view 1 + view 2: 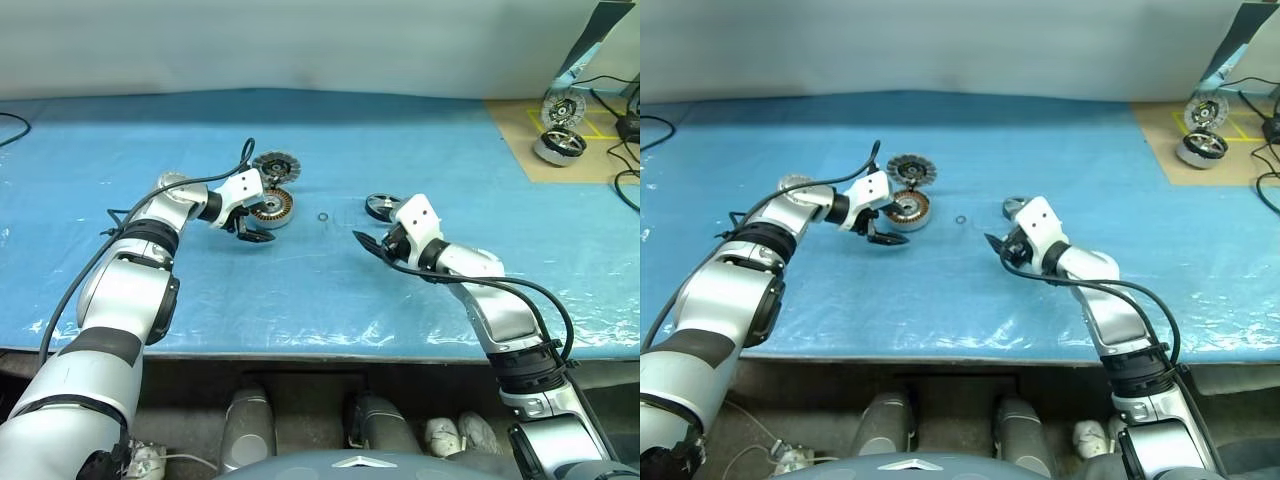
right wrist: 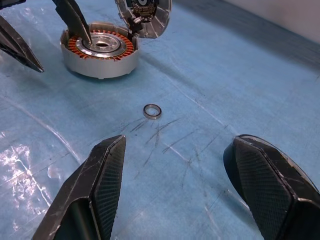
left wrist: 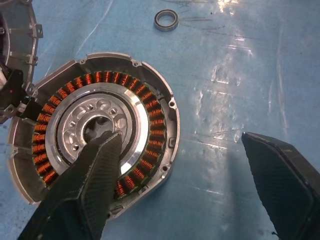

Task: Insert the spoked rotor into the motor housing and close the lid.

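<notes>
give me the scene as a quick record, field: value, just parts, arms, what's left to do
surface: blue plastic-covered table
motor housing: open, copper windings showing, no rotor inside
lid: propped tilted against the housing's far edge, not closed
spoked rotor: on the table, just beyond the right gripper, partly hidden
small ring: loose between housing and rotor
left gripper: jaws open, empty, over the housing's near side
right gripper: jaws open, empty, pointing toward the ring
remaining: rotor not inserted, lid not closed
</notes>
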Controlling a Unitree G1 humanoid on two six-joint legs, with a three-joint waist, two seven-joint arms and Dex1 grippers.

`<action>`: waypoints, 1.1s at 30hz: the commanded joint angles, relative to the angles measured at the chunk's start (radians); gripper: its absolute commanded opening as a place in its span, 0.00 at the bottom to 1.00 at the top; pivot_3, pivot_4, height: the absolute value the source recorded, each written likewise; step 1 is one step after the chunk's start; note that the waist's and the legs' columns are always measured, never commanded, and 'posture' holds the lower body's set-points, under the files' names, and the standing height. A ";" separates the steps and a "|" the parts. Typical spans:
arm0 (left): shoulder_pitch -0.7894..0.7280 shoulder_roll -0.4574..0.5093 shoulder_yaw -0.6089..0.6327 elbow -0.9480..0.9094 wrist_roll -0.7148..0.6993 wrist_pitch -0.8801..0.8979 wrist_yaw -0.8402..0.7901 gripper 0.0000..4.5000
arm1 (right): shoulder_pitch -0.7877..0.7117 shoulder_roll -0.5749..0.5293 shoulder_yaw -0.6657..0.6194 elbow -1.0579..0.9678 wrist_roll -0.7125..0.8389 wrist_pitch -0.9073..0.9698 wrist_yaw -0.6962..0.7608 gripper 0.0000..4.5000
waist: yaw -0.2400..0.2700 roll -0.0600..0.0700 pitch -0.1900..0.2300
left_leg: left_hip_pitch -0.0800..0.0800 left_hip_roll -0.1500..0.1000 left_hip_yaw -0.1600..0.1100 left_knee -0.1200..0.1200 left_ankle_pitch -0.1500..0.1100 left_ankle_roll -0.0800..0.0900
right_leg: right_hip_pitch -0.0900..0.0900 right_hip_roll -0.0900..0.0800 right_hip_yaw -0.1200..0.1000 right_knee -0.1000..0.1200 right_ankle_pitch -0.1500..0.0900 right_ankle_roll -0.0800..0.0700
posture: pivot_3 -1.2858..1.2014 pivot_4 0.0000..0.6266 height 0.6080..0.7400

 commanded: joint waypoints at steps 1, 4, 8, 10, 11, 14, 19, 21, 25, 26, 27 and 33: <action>0.004 0.000 -0.036 0.016 0.055 -0.005 0.008 0.90 | 0.000 -0.013 -0.024 -0.051 -0.007 -0.007 -0.012 0.80 | 0.000 0.000 0.000 | 0.001 0.000 0.000 0.000 0.000 0.000 | 0.001 0.000 0.000 0.000 0.000 0.000 | 0.52 0.24 1.00; 0.009 0.003 -0.043 0.018 0.069 -0.006 0.009 0.90 | -0.001 -0.015 -0.024 -0.053 -0.005 -0.005 -0.015 0.80 | 0.000 0.000 0.000 | 0.003 0.000 0.000 0.000 0.000 0.000 | 0.003 -0.002 0.001 0.000 -0.002 -0.003 | 0.52 0.24 1.00; 0.019 0.008 -0.050 0.019 0.086 -0.020 0.002 0.86 | -0.003 -0.015 -0.020 -0.049 -0.004 -0.007 -0.018 0.80 | 0.000 0.000 0.000 | 0.004 0.000 0.000 -0.001 0.000 0.000 | 0.004 -0.002 0.001 0.000 -0.002 -0.004 | 0.52 0.24 1.00; 0.023 0.009 -0.047 0.019 0.088 -0.026 0.003 0.77 | -0.004 -0.013 -0.017 -0.047 -0.005 -0.008 -0.019 0.80 | -0.001 0.000 0.000 | 0.004 0.000 -0.001 -0.001 0.000 0.000 | 0.004 -0.002 0.001 0.000 -0.002 -0.003 | 0.52 0.24 1.00; 0.026 0.009 -0.048 0.019 0.091 -0.030 0.012 0.70 | -0.005 -0.013 -0.016 -0.046 -0.006 -0.008 -0.019 0.80 | -0.001 0.000 0.000 | 0.004 0.000 -0.001 -0.001 0.000 0.000 | 0.004 -0.002 0.001 -0.001 -0.002 -0.003 | 0.52 0.24 1.00; 0.035 0.008 -0.055 0.018 0.104 -0.051 0.033 0.56 | -0.008 -0.013 -0.015 -0.042 -0.007 -0.011 -0.017 0.80 | -0.002 0.000 0.000 | 0.005 0.000 -0.001 -0.003 0.000 0.000 | 0.004 -0.002 0.001 -0.002 -0.002 -0.003 | 0.52 0.24 1.00; 0.047 0.016 -0.059 0.017 0.107 -0.069 -0.005 0.43 | -0.015 -0.015 -0.015 -0.035 -0.008 -0.013 -0.015 0.80 | -0.002 0.000 0.000 | 0.005 0.000 -0.001 -0.006 0.000 0.000 | 0.004 -0.002 0.001 -0.004 0.000 0.000 | 0.52 0.24 1.00; 0.048 0.021 -0.066 0.013 0.113 -0.084 -0.004 0.30 | -0.016 -0.015 -0.015 -0.034 -0.010 -0.014 -0.015 0.80 | -0.002 0.000 0.000 | 0.006 0.000 -0.001 -0.007 0.000 0.000 | 0.004 -0.002 0.001 -0.005 -0.001 0.000 | 0.52 0.24 1.00; 0.058 0.032 -0.071 0.005 0.106 -0.102 -0.090 0.30 | -0.016 -0.013 -0.015 -0.034 -0.012 -0.013 -0.014 0.80 | -0.003 0.000 0.000 | 0.006 0.000 -0.001 -0.008 0.000 0.000 | 0.004 -0.002 0.001 -0.005 -0.001 0.000 | 0.52 0.24 1.00; 0.062 0.036 -0.074 0.002 0.107 -0.109 -0.107 0.30 | -0.015 -0.012 -0.016 -0.035 -0.012 -0.012 -0.015 0.80 | -0.003 0.000 0.000 | 0.006 0.000 -0.001 -0.008 0.000 0.000 | 0.004 -0.002 0.001 -0.005 -0.001 0.000 | 0.52 0.24 1.00; 0.064 0.039 -0.076 -0.001 0.107 -0.114 -0.117 0.30 | -0.015 -0.012 -0.016 -0.035 -0.012 -0.012 -0.015 0.80 | -0.003 0.000 0.000 | 0.006 0.000 -0.001 -0.008 0.000 0.000 | 0.004 -0.002 0.001 -0.005 -0.001 0.000 | 0.52 0.24 1.00; 0.060 0.041 -0.062 -0.015 0.084 -0.116 -0.156 0.30 | -0.020 -0.010 -0.017 -0.028 -0.012 -0.014 -0.015 0.80 | -0.003 0.000 0.000 | 0.006 0.001 0.000 -0.009 0.000 0.000 | 0.004 -0.002 0.002 -0.007 -0.001 0.000 | 0.52 0.24 1.00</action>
